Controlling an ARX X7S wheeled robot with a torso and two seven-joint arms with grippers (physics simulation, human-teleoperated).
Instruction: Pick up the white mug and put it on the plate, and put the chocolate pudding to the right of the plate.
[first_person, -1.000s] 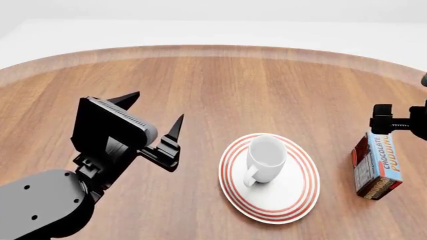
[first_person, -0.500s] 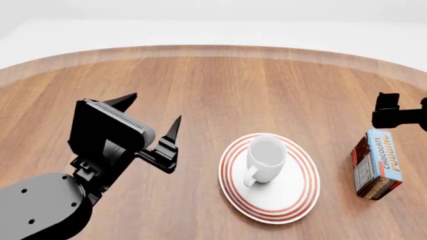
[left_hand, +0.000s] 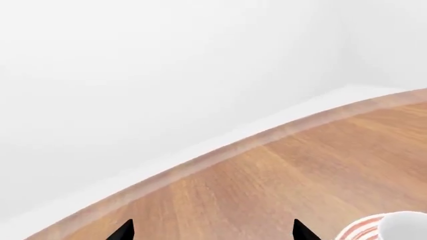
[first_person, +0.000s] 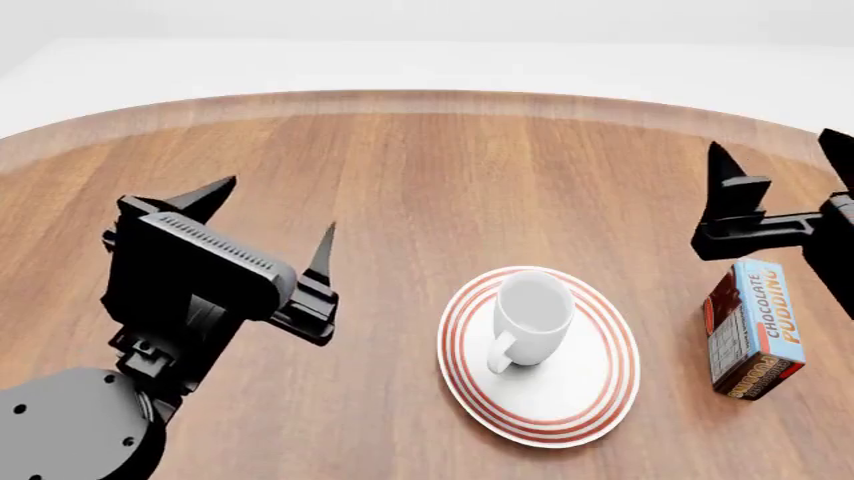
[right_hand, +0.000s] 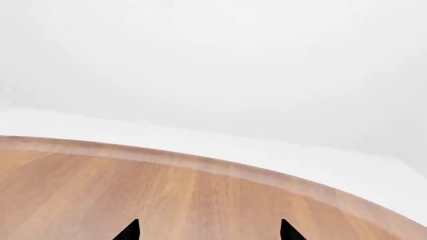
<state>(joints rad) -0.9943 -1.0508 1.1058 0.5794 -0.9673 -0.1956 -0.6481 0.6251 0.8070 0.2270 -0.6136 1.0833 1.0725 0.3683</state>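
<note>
Where the wooden desk (first_person: 441, 170) lies nearest the robot, one plate (first_person: 591, 395), white with red-orange rings, carries one white mug (first_person: 530, 320), glossy, upright, its loop handle turned toward the robot. To the plate's right and apart from it stands one chocolate pudding (first_person: 757, 328) box, light blue with orange-red lettering above dark brown. Farther back, two grippers hang over the desk: the left gripper (first_person: 267, 225) and the right gripper (first_person: 781, 165), both with jaws spread and empty.
</note>
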